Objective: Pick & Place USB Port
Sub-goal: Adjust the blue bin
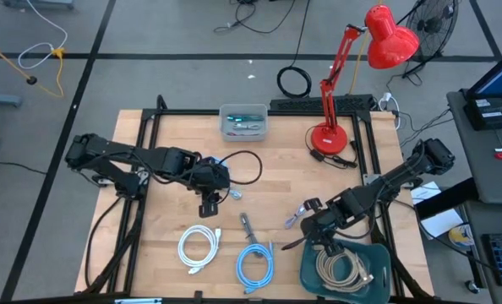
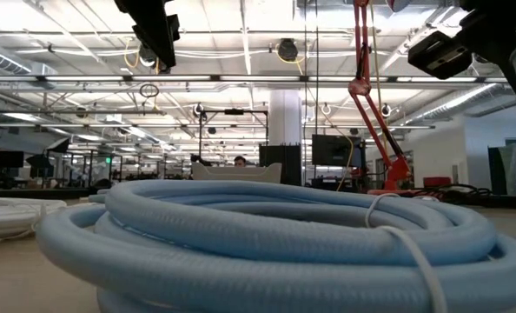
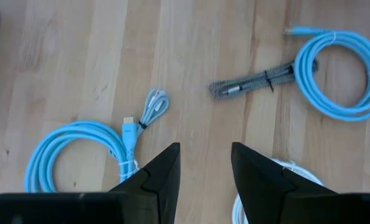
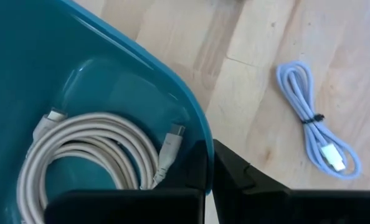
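Observation:
Several coiled cables lie on the wooden table. In the high view they are a white coil (image 1: 199, 247), a blue coil (image 1: 255, 262), a grey braided cable (image 1: 247, 226), a small pale blue bundle (image 1: 234, 194) and a small pale cable (image 1: 297, 215). A beige cable coil (image 4: 91, 155) lies inside the teal bin (image 1: 319, 274). My left gripper (image 3: 205, 168) hangs open above the table between the bundle (image 3: 154, 106) and the white coil, touching nothing. My right gripper (image 4: 210, 177) is shut over the bin's rim (image 4: 172, 87). My right gripper has its shut fingers (image 4: 235, 177) right at the teal bin's rim, near the corner beside the beige coil. They hold the rim between them.
A grey tray (image 1: 243, 121) and a red desk lamp (image 1: 329, 135) stand at the far edge. A black cable (image 1: 247, 165) lies beside the left arm. Another blue coil (image 3: 73, 149) shows under the left wrist. The grey braided cable and the small pale cable lie between the two grippers.

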`<state>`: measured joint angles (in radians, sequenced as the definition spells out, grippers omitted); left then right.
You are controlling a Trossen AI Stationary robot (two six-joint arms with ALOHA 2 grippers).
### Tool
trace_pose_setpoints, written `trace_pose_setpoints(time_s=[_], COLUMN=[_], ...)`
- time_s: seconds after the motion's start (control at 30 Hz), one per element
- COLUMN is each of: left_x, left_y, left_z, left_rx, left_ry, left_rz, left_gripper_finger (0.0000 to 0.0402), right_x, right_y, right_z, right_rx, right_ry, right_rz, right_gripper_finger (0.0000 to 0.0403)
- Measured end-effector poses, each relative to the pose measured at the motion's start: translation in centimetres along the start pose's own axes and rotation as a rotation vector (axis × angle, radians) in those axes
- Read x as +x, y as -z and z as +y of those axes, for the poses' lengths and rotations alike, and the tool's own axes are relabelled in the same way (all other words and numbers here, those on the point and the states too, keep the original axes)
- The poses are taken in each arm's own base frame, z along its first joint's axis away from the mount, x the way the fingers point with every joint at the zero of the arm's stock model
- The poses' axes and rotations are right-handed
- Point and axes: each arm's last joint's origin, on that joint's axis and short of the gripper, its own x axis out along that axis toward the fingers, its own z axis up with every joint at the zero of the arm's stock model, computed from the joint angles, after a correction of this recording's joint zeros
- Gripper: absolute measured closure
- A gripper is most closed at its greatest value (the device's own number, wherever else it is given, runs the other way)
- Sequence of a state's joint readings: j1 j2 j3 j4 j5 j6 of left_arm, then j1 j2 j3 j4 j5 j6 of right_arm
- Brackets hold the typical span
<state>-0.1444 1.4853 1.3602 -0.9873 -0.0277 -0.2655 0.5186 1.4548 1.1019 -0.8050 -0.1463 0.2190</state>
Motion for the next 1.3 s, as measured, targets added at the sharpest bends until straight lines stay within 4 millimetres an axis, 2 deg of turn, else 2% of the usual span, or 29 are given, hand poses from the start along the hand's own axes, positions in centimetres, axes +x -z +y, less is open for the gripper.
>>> trace_pose_setpoints(time_s=[0.4,0.8,1.3], left_x=[0.0,0.0,0.0], left_y=[-0.4,-0.5,-0.8], left_z=[1.1,1.6,3.0], left_rx=[-0.026,-0.029,-0.043], left_ry=[-0.014,-0.019,-0.043], left_rz=[-0.012,-0.017,-0.021], left_gripper_finger=[0.0257,0.0257,0.0257], right_x=[0.1,0.1,0.2], right_y=[0.0,-0.2,-0.6], right_z=[0.7,0.5,1.0], right_rx=[-0.136,-0.109,0.002], right_ry=[-0.042,-0.051,-0.070], right_rz=[-0.009,-0.024,-0.065], right_gripper_finger=[0.0403,0.0402,0.0314])
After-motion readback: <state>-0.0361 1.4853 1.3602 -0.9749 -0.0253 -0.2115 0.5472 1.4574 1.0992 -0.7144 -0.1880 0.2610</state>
